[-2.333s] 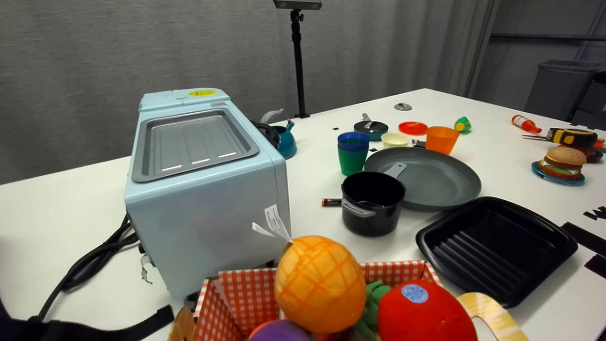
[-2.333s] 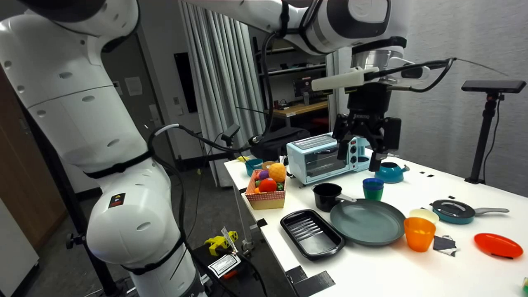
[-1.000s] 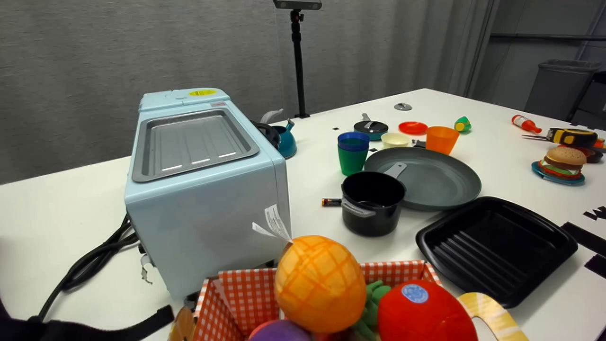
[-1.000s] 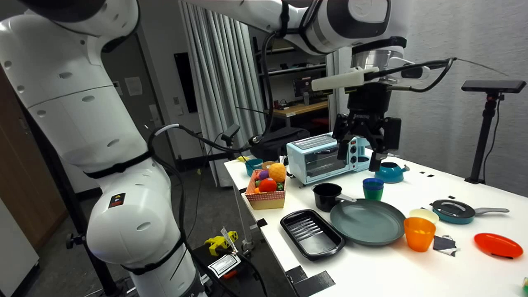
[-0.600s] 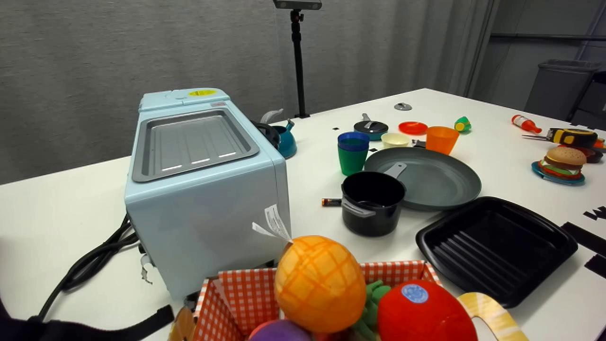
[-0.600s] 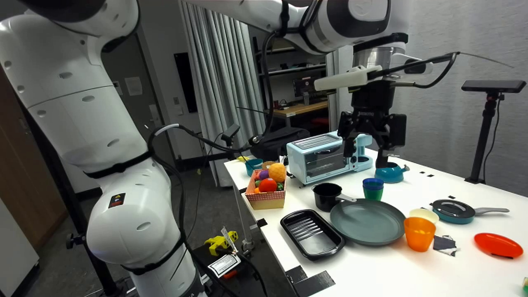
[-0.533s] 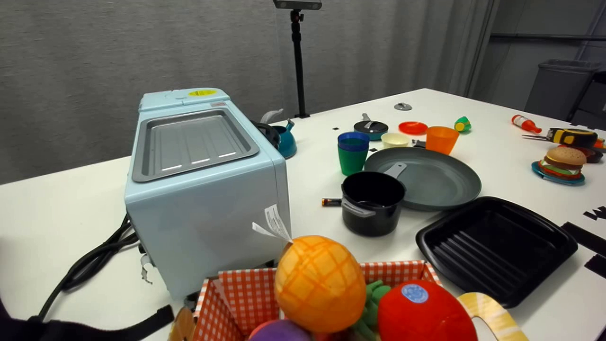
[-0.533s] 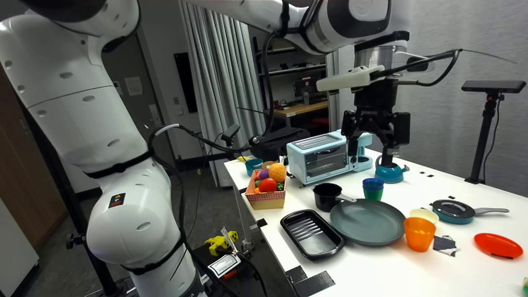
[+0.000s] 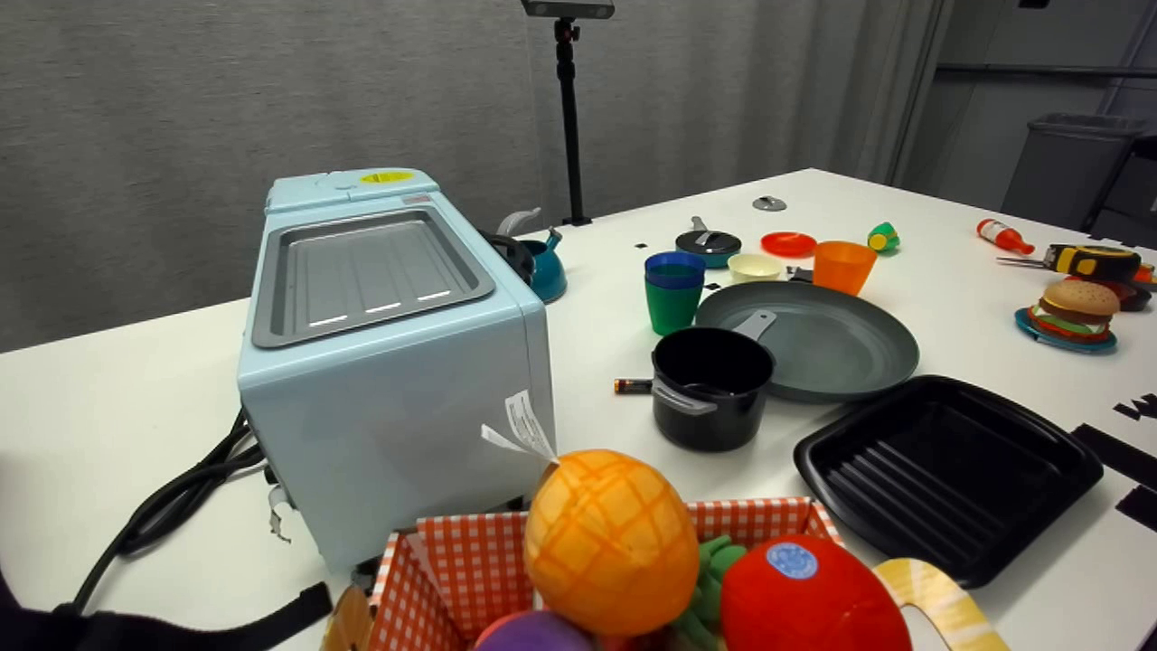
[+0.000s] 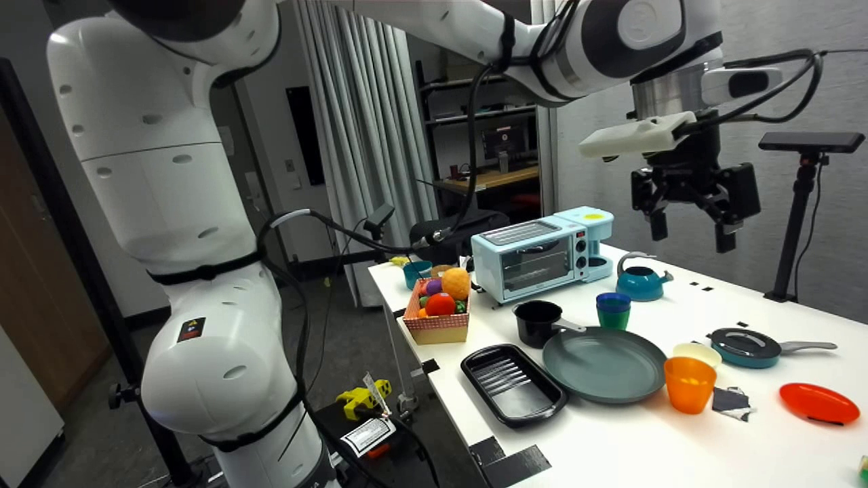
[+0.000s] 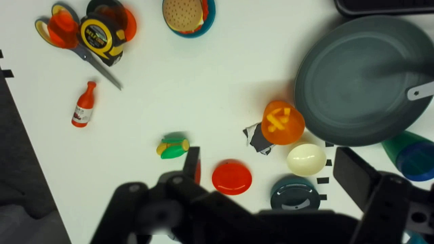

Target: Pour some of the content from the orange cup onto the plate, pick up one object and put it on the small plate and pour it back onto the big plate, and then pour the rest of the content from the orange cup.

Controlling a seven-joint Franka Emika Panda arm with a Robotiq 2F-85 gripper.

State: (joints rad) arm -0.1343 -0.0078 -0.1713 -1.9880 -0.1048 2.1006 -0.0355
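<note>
The orange cup (image 9: 842, 269) stands upright on the table beside the big plate's rim; it also shows in an exterior view (image 10: 689, 388). In the wrist view several small yellow sticks (image 11: 275, 122) lie inside the orange cup (image 11: 288, 135). The big dark grey plate (image 10: 600, 369) looks bare, with the pot's handle over its edge. The small pale yellow dish (image 11: 306, 160) looks bowl-like and empty, close by the cup. My gripper (image 10: 692, 237) is open and empty, high above the table; in the wrist view its fingers (image 11: 354, 176) stand wide apart.
A black pot (image 9: 712, 389), a ridged black tray (image 9: 949, 479) and stacked blue-green cups (image 10: 613, 311) surround the big plate. A small lidded pan (image 11: 295, 195), a red dish (image 11: 232, 178) and a toy corn (image 11: 173, 148) lie nearby. A blue toaster oven (image 10: 536, 257) stands behind.
In an exterior view my arm and open gripper have moved to the right and upward, away from the kettle and the toaster oven. The cup, plate and dish have not moved.
</note>
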